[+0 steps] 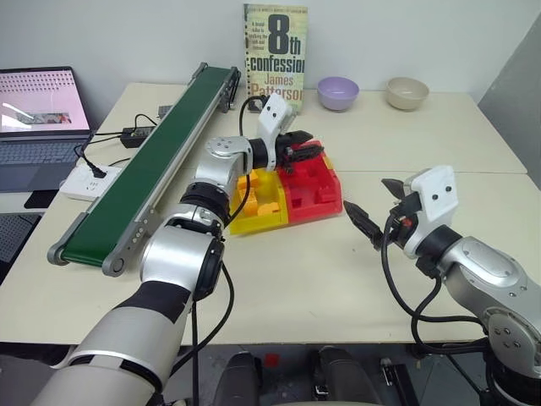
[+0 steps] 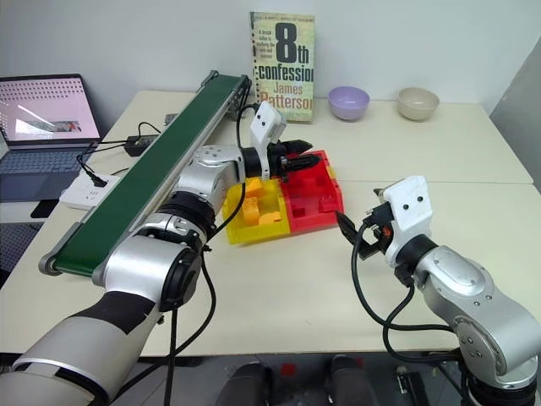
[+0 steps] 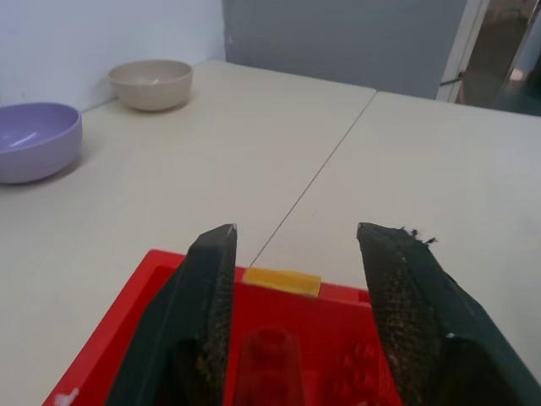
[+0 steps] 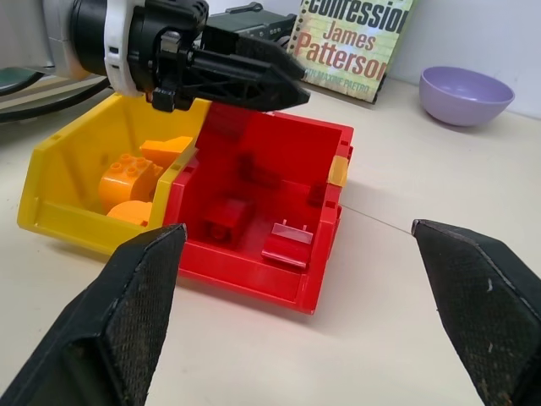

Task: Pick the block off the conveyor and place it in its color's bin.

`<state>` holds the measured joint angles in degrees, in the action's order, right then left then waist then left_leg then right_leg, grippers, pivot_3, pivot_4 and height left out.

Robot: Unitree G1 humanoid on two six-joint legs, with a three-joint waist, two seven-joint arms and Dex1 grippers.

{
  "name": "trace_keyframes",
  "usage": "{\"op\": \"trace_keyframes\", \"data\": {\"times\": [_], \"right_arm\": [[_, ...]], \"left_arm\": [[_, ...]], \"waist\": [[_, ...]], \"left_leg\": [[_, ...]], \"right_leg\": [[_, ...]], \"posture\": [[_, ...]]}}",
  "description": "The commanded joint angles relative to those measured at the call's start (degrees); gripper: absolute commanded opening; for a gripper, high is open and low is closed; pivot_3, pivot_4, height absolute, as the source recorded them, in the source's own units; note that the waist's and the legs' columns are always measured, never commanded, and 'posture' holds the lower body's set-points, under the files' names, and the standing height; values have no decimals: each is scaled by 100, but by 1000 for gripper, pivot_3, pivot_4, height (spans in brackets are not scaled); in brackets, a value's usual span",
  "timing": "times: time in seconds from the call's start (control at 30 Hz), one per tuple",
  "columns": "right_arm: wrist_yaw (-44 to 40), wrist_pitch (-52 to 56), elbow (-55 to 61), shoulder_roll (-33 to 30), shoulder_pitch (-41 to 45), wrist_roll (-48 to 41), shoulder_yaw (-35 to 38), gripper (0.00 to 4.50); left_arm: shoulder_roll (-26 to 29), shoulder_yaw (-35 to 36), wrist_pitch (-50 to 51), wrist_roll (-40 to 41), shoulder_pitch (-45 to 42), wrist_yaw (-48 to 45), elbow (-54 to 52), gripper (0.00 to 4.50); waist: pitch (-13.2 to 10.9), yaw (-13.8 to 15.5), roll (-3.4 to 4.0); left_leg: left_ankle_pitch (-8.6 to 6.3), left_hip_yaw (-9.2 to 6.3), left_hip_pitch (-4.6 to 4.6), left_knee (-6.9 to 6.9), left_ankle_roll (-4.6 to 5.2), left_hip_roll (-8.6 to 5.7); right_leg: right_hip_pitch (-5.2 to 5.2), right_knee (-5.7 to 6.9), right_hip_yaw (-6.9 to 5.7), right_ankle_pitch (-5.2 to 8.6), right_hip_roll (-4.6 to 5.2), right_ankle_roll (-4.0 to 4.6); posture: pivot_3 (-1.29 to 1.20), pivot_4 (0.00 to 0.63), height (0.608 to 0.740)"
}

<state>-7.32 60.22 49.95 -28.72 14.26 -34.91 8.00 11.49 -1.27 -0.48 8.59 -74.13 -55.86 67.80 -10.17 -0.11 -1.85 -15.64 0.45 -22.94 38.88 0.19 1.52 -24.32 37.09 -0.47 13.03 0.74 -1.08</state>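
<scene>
My left gripper (image 1: pixel 317 145) hovers level over the red bin (image 1: pixel 328 205), its fingers (image 3: pixel 207 279) open with nothing pinched between them. Below them a small red block (image 4: pixel 226 218) lies on the bin's floor, with a second red piece (image 4: pixel 286 245) beside it. The dark green conveyor (image 1: pixel 144 178) runs along the table's left side, and no block shows on its belt. My right gripper (image 1: pixel 376 205) is open wide just right of the red bin, well above the table and pointing at it.
A yellow bin (image 1: pixel 252 218) holding orange blocks is joined to the red bin's left side. A book (image 1: pixel 275 55) stands at the back, with a purple bowl (image 1: pixel 338 91) and a beige bowl (image 1: pixel 407 91) beside it. A laptop (image 1: pixel 38 118) and power strip (image 1: pixel 89 179) lie left of the conveyor.
</scene>
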Motion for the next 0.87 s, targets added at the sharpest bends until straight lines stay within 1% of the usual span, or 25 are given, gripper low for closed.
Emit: {"op": "trace_keyframes", "data": {"times": [0.03,0.13,0.23,0.27,0.37,0.47,0.57,0.7,0.8,0.87], "right_arm": [[7,-34,161,-31,129,-23,170,4500],[-41,-55,99,-39,172,-25,130,4500],[-106,-82,49,-52,193,-30,97,4500],[-147,-104,15,-65,206,-29,82,4500],[-331,-179,-99,-137,252,-35,51,4500],[-848,-336,-288,-410,340,-112,5,4500],[-1507,-560,-560,-802,419,-157,-56,4500],[-2655,-1092,-1297,-1475,621,-68,-151,4500],[-3235,-1432,-1720,-1776,705,35,-297,4500],[-3456,-1619,-1944,-1829,764,111,-394,4500]], "left_arm": [[15,289,-107,101,-270,-33,-27,3177],[94,377,-85,70,-273,-53,-63,3834],[233,427,-58,34,-257,-85,-117,4371],[323,437,-40,25,-238,-133,-159,4471],[669,407,132,13,-138,-433,-401,4471],[1353,134,599,-95,298,-1200,-1212,4471],[1923,43,1127,-118,780,-1445,-2100,4471],[2995,-48,2182,112,2006,-2094,-4190,4471],[3476,117,2864,407,2833,-2172,-5431,4471],[3675,238,3247,629,3278,-2124,-6104,4471]], "waist": [[0,0,0],[0,0,0],[0,-5,0],[0,-6,0],[0,-24,0],[-1,-43,2],[-2,-62,5],[-4,-77,8],[-4,-53,8],[-5,-38,10]], "left_leg": [[0,0,0,0,0,0],[0,0,1,0,0,-1],[0,-1,2,0,0,-1],[0,-2,2,0,0,0],[0,0,3,0,0,3],[0,-1,5,-2,0,7],[0,-8,11,-6,0,12],[0,-19,10,-5,0,18],[0,-24,9,-2,0,22],[0,-23,10,-3,0,24]], "right_leg": [[0,0,0,0,0,0],[0,3,-6,0,-1,0],[0,4,-7,0,-4,0],[0,4,-6,0,-5,0],[-2,5,-4,0,-10,0],[-3,8,-1,0,-14,1],[-2,11,1,0,-17,1],[-2,12,2,0,-15,3],[-1,11,-1,1,-4,3],[1,11,2,2,11,3]], "posture": [[0,150,740],[0,150,740],[0,150,740],[0,150,740],[0,150,740],[0,150,740],[0,150,740],[0,150,740],[0,150,740],[0,150,740]]}}
